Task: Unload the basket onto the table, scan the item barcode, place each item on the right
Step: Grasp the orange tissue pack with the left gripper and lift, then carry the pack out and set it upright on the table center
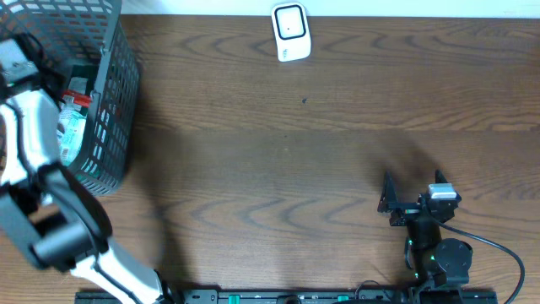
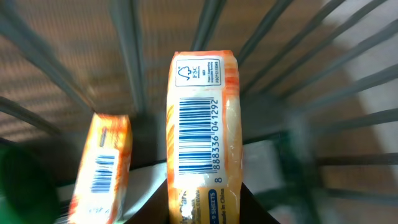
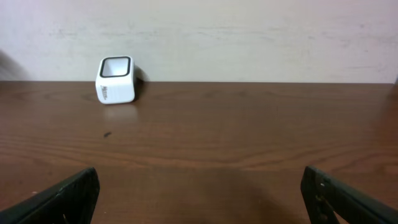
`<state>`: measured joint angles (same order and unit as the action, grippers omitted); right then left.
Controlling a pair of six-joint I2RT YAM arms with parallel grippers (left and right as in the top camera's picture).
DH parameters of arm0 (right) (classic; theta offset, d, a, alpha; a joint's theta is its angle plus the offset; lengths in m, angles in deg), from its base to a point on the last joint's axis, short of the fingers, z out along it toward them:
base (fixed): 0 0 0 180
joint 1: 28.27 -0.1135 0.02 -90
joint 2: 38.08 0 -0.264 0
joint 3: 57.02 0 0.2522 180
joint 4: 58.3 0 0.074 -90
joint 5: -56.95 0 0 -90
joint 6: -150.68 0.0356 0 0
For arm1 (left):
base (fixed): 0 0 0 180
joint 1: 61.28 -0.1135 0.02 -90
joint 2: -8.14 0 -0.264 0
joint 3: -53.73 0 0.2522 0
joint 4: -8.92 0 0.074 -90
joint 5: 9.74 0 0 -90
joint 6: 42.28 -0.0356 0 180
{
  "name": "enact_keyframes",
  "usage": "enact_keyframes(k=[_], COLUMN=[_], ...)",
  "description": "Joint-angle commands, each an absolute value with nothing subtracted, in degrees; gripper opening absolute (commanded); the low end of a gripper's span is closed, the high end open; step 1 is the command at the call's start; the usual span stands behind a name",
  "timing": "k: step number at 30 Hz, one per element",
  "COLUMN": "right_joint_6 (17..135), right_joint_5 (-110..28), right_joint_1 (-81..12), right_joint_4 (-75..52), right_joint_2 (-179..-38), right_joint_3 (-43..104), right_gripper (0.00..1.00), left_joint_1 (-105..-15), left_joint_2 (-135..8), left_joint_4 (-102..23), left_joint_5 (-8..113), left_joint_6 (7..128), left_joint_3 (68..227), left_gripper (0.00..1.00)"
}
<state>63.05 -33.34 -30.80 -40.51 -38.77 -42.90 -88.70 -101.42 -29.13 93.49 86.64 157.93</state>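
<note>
The task looks to be at an early stage, with the grasp made and no scan yet. Centre of the left wrist view, the left gripper has its jaws closed on an orange pack, barcode facing the camera, inside the wire basket at the overhead's upper left. The white scanner sits top centre, well apart. Lifting out and presenting the pack remain. The right gripper sits lower right, spread wide and empty. Counted: two orange packs, the second lower left, plus one basket and one scanner.
</note>
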Motion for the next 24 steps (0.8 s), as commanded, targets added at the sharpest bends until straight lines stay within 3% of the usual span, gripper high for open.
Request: enact_keyframes(k=[1, 5, 13, 18, 24], right_joint_6=[62.76, 62.76, 62.76, 62.76, 62.76], right_joint_5=[-33.34, -33.34, -33.34, -33.34, -33.34], right_joint_1=[-30.60, -30.60, -30.60, -30.60, -30.60], right_joint_4=[-40.27, -40.27, -40.27, -40.27, -40.27], right_joint_2=[-38.47, -38.47, -38.47, -38.47, -38.47], right_joint_3=[-42.94, -42.96, -42.94, -42.94, -42.96], right_gripper=[0.99, 0.99, 0.99, 0.99, 0.99], left_joint_1=[-88.59, -87.60, -79.12, -65.51, -49.14], left_joint_2=[-91.96, -82.01, -67.87, -66.04, -68.72], left_joint_4=[-30.38, -34.66, -54.86, -63.16, -64.34], left_joint_5=[93.75, 89.75, 68.90, 69.21, 77.17], left_joint_6=[85.91, 84.17, 79.73, 73.54, 72.39], left_joint_3=[158.10, 158.10, 158.08, 157.93, 152.88], left_gripper=[0.24, 0.24, 0.24, 0.24, 0.24])
